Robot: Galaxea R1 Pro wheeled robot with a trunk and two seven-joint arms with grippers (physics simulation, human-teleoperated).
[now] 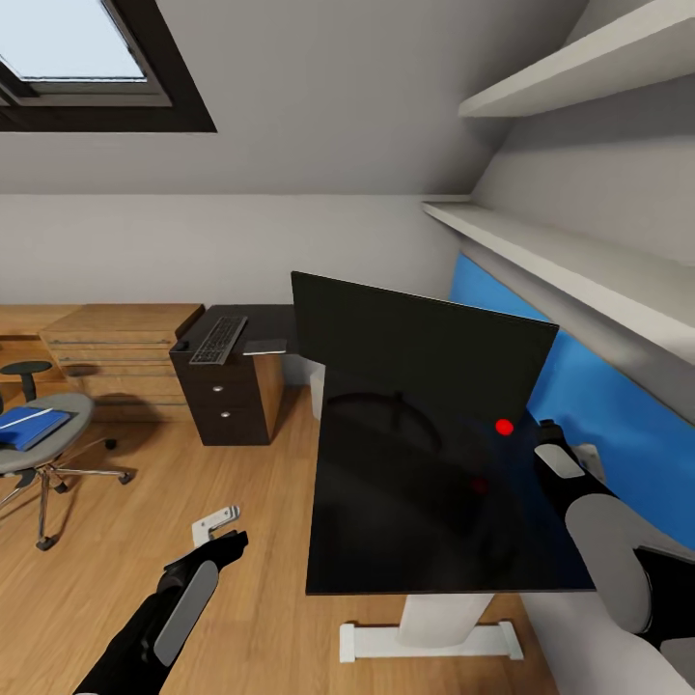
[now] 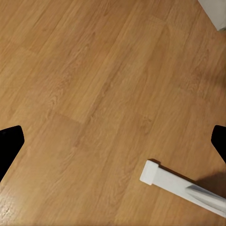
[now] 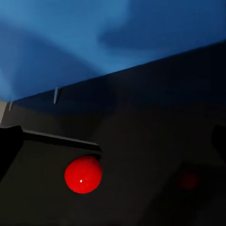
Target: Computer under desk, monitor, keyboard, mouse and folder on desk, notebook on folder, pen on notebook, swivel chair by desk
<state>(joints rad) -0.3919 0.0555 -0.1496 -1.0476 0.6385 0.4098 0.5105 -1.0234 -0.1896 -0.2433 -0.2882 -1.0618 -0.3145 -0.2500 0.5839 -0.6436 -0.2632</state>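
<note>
We stand at the desk point(image 1: 415, 541), glossy black top close before us, blue back panel point(image 1: 618, 425) along its right. The monitor point(image 1: 415, 357) stands on the desktop, wide black screen running from near-right to far-left, its red light point(image 1: 504, 426) at the lower right corner. The right gripper point(image 1: 546, 430) sits just beside that corner; in the right wrist view the red light point(image 3: 83, 174) is large and close, with the thin right side edge of the monitor point(image 3: 61, 138) running toward it. Whether the fingers touch the screen we cannot tell, nor whether they are spread or pressed together. The right arm is clearly the nearer one to the monitor. The left gripper point(image 1: 217, 524) hangs low over the wood floor point(image 1: 193, 463), holding nothing; its wrist view looks down on the floor point(image 2: 94, 84) and the white desk foot point(image 2: 179, 183), and its finger spread cannot be judged. The keyboard point(image 1: 219, 340) lies well apart on a dark drawer unit point(image 1: 232, 396) at the far left end. The folder point(image 1: 31, 427) rests on the swivel chair point(image 1: 48, 454), far left. We judge any nudge of the monitor has little room toward the blue panel, more toward the open left side.
</note>
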